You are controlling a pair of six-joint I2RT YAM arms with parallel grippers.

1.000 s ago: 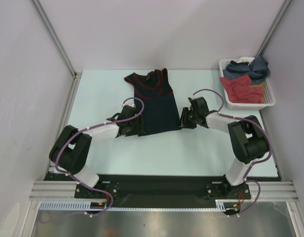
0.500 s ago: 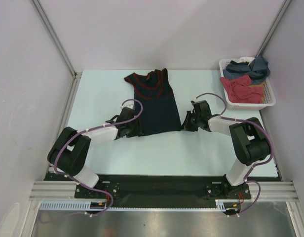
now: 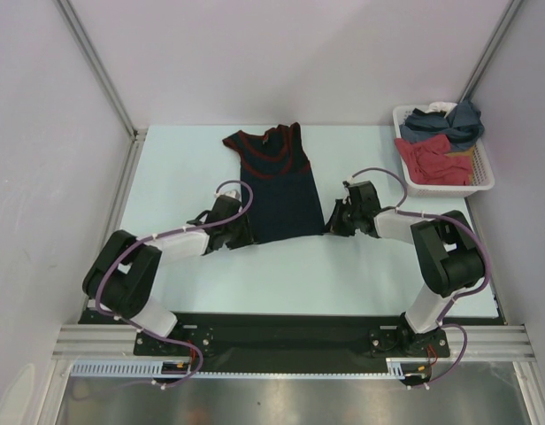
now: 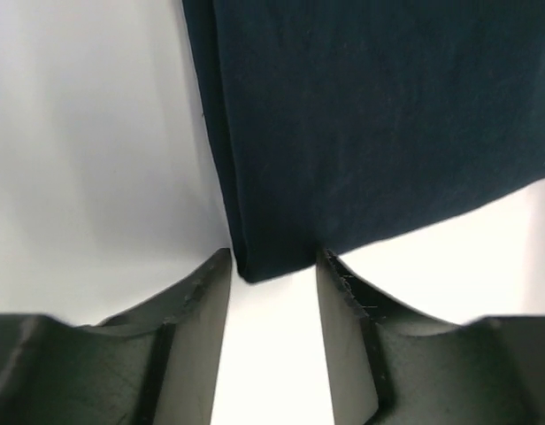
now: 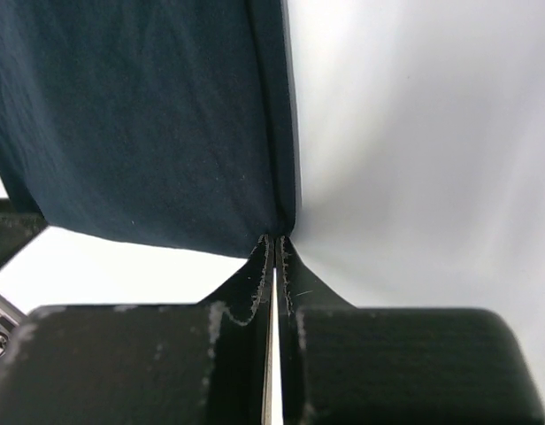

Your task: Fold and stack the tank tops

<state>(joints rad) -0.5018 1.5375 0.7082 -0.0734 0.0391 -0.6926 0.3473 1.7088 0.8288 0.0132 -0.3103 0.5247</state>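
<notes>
Navy and soft, the dark navy cloth tank top with reddish trim point(image 3: 277, 190) lies flat on the pale table point(image 3: 166, 177). It stretches away ahead of both grippers, with its two hem corners at their fingertips.

The risk is an uneven pick-up. The bite of the right gripper point(image 5: 277, 237) looks shallow, so that corner could slip free on lifting. If the left gripper point(image 4: 272, 266) closes short of the cloth, the hem would rise lopsided and skew the fold.

The left gripper stands about half open, one finger on either side of the left hem corner, gripping nothing yet. The right gripper is closed tight, its tips meeting on the very point of the right hem corner.

Well beyond the right gripper, a white slatted basket point(image 3: 445, 188) holds the slate-blue tank top point(image 3: 449, 122).
</notes>
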